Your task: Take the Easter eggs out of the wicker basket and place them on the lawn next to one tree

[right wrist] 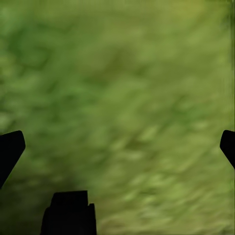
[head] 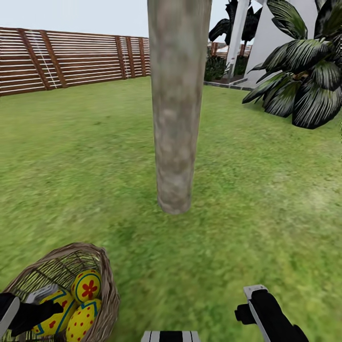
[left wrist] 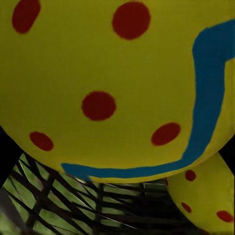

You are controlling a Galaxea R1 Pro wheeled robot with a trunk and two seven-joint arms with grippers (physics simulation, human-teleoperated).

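Lawn point(head: 247, 190) spreads around the trunk point(head: 176, 118). At seven o'clock from it, the basket point(head: 110, 289) holds three eggs point(head: 86, 286); left tool point(head: 45, 308) among them, grip untellable. Right tool point(right wrist: 117, 147) spread wide over grass.

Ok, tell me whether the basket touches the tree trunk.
Apart. The head view shows open grass between the wicker basket and the tree trunk.

You have three yellow painted eggs point(head: 85, 286) in one brown wicker basket point(head: 110, 289). One grey-brown tree trunk point(head: 175, 118) stands ahead.
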